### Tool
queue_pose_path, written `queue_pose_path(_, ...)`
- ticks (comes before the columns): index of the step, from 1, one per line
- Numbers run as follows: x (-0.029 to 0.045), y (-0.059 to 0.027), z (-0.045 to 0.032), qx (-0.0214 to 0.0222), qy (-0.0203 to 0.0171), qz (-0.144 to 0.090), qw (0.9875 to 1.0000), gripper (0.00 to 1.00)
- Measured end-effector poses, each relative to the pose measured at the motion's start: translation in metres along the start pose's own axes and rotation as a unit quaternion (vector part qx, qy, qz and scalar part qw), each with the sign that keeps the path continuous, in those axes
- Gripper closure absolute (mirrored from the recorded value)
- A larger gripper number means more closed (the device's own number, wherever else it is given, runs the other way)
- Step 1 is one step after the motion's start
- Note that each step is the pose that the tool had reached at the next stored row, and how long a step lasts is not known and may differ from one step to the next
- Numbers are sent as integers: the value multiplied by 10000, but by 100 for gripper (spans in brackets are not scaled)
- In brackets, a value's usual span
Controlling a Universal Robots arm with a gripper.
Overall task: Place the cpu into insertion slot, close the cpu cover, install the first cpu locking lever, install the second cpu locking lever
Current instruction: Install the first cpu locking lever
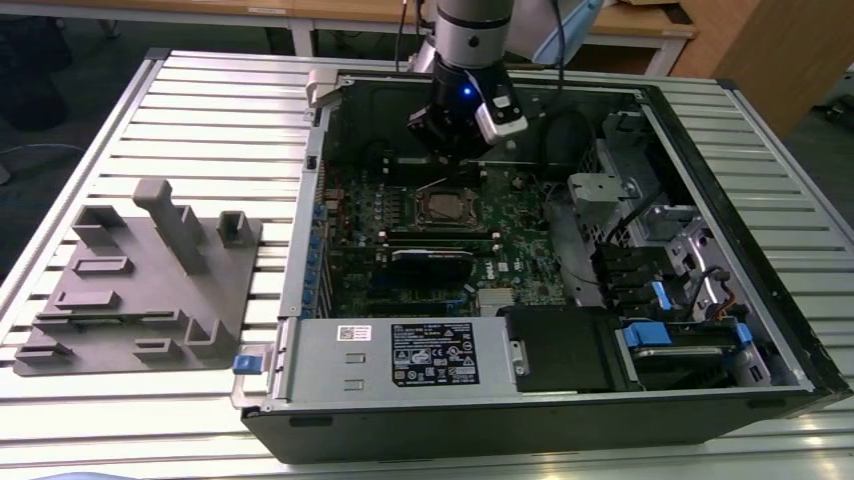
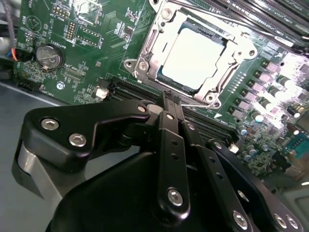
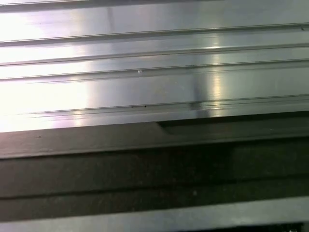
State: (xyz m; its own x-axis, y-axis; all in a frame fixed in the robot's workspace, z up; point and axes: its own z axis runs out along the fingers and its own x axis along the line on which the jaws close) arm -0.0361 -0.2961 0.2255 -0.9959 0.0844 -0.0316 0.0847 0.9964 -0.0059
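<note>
The cpu (image 2: 193,57), a pale grey square, lies flat in the insertion slot (image 1: 447,206) on the green board. The silvery cpu cover (image 2: 145,60) is down over its edges and frames it. A thin lever rod (image 2: 200,104) on the socket side closest to my fingertips slants up, and another (image 2: 227,19) runs along the far side. My gripper (image 2: 171,96) hangs just off that near edge, its black fingers (image 2: 169,140) pressed together with nothing between them. In the exterior view the gripper (image 1: 451,152) hovers inside the open computer case, just behind the socket.
Long black memory slots (image 2: 130,89) lie between gripper and socket, and a coin battery (image 2: 49,56) sits off to one side. The case holds a power supply (image 1: 400,355) and drive bays (image 1: 667,300). A grey fixture (image 1: 140,290) stands on the slatted table (image 3: 145,63).
</note>
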Motion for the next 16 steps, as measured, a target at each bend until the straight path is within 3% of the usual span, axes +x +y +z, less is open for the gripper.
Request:
queue_pose_path(6,-2,-1,-120,-1,0,0,10000,89)
queue_pose_path(12,47,-5,-126,-11,-19,1,10000,89)
queue_pose_path(14,66,-7,-127,-59,-19,2,10000,89)
queue_pose_path(16,73,-7,-124,-198,-9,7,9998,89)
